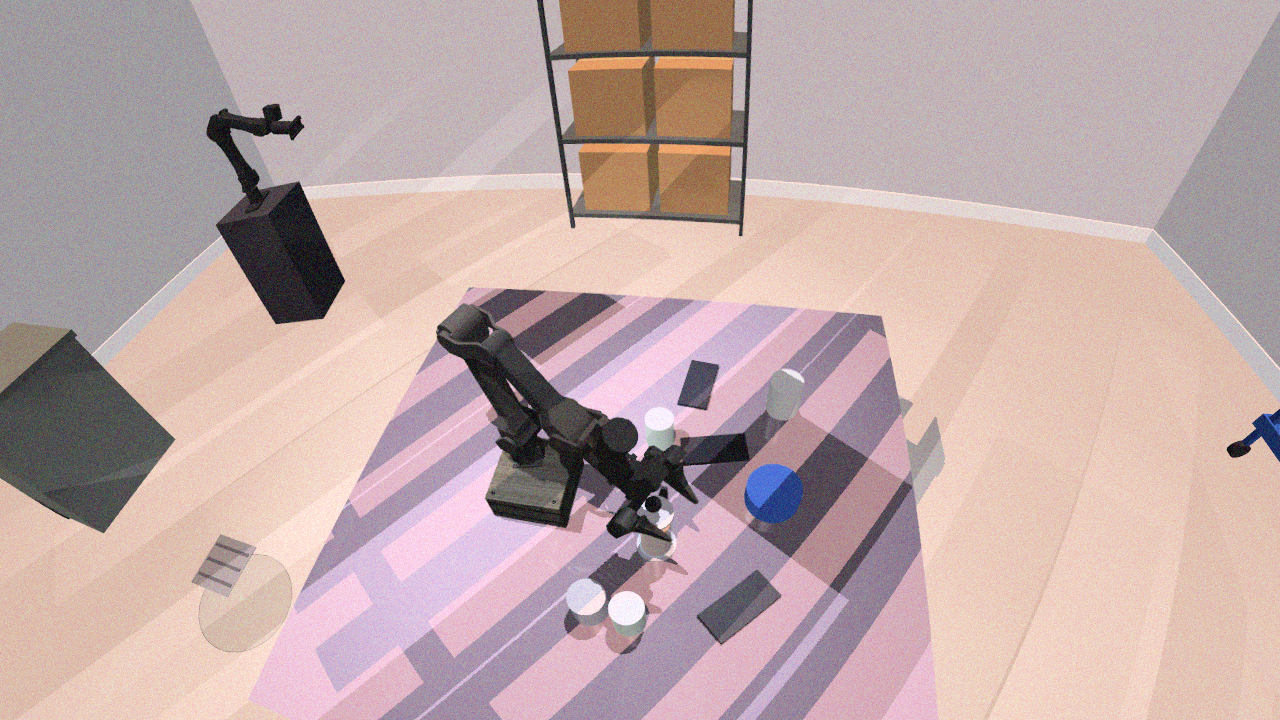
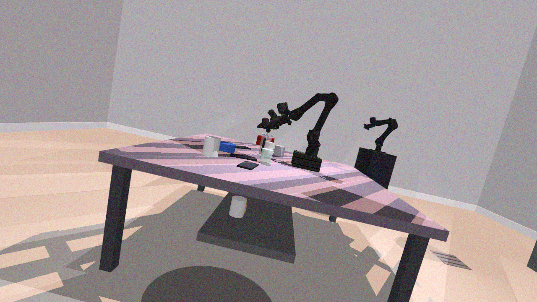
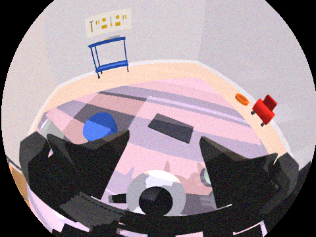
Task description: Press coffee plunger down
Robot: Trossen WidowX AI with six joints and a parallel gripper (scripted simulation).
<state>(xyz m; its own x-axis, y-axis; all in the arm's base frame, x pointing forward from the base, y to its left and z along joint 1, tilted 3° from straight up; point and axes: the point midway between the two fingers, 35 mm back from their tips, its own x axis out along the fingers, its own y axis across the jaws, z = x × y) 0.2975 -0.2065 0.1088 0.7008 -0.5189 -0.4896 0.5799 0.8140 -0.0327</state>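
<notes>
Presently the gripper (image 3: 164, 167) stands wide, its two dark fingers spread well apart with nothing between them. In the wrist view the black plunger knob (image 3: 155, 200) sits low between the fingers, touching neither, ringed by the pale lid of the coffee press (image 3: 155, 193).

From the top view the gripper (image 1: 651, 508) hangs directly over the coffee press (image 1: 656, 540), which stands upright on the striped surface (image 1: 429, 555), just in front of the arm's base block (image 1: 532, 488). In the exterior view the knob (image 2: 268, 131) appears just beneath the gripper (image 2: 267, 123); whether any gap separates them cannot be judged at this size.

Other items on the surface: a blue round container (image 1: 773, 492) to one side of the press, well apart from it; two pale cylinders (image 1: 606, 608) standing touching each other nearer the front edge; a dark flat slab (image 1: 738, 606) beside them; a white cylinder (image 1: 659, 428) close to the arm's forearm; a taller grey-white cylinder (image 1: 785, 394) and a small dark tablet (image 1: 698, 384) toward the far side.
</notes>
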